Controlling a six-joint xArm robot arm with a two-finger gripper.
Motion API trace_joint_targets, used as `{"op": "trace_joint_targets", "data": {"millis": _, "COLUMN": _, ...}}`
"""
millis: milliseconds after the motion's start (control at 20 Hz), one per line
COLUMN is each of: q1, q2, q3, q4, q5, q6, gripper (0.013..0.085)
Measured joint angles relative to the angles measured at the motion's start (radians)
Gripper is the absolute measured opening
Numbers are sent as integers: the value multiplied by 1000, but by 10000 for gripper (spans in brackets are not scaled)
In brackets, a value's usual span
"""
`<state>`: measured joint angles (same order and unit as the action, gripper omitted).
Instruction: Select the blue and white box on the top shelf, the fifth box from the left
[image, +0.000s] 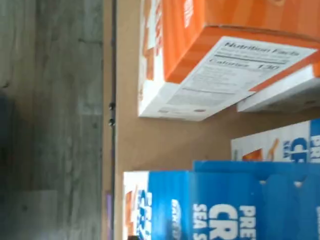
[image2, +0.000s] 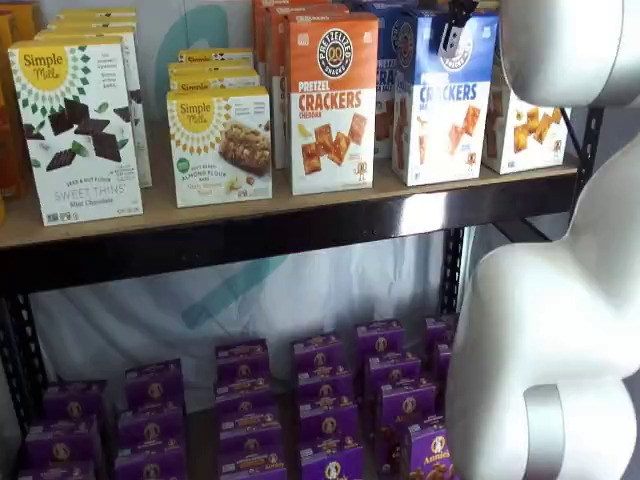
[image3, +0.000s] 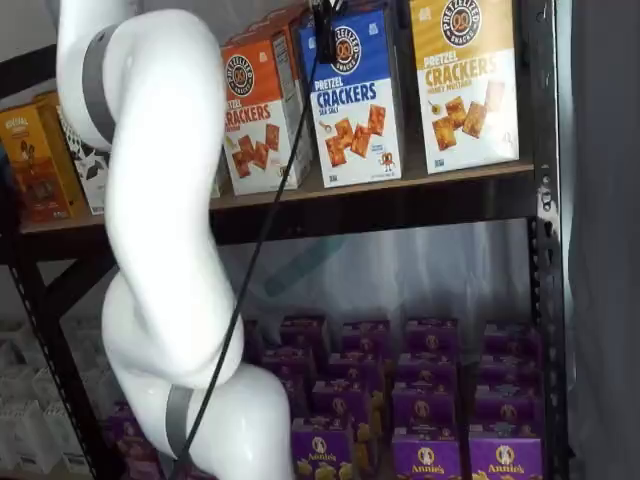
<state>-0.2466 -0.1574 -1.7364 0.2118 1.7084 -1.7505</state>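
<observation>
The blue and white box (image2: 445, 105) stands upright on the top shelf (image2: 300, 218), between an orange-topped box and a yellow-topped box; it shows in both shelf views (image3: 355, 100). In the wrist view its blue top (image: 225, 205) is close under the camera, on the shelf board (image: 150, 142). The gripper (image2: 455, 30) hangs at the box's upper front edge in both shelf views (image3: 325, 25). Only dark finger parts show at the frame's top, with no plain gap. I cannot tell whether it is open or touching the box.
The orange-topped box (image2: 332, 100) stands just left of the blue one and the yellow-topped box (image3: 465, 80) just right. Simple Mills boxes (image2: 220, 145) stand further left. Purple boxes (image2: 320, 400) fill the lower level. The white arm (image3: 160, 230) and a black cable (image3: 255, 240) cross in front.
</observation>
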Motion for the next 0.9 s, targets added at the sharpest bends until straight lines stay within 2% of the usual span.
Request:
{"op": "trace_joint_targets", "data": {"millis": 300, "q1": 21, "q2": 19, "q3": -24, "q4": -33, "q5": 41, "q6": 12, "gripper": 850}}
{"op": "trace_joint_targets", "data": {"millis": 600, "q1": 28, "q2": 17, "q3": -17, "q4": -33, "q5": 34, "q6": 19, "gripper": 850}}
{"op": "trace_joint_targets", "data": {"millis": 700, "q1": 30, "q2": 16, "q3": -14, "q4": -34, "q5": 30, "q6": 20, "gripper": 770}}
{"op": "trace_joint_targets", "data": {"millis": 750, "q1": 30, "q2": 15, "q3": -13, "q4": -34, "q5": 29, "q6": 20, "gripper": 770}}
{"op": "trace_joint_targets", "data": {"millis": 900, "q1": 31, "q2": 12, "q3": -8, "q4": -35, "q5": 26, "q6": 21, "gripper": 690}}
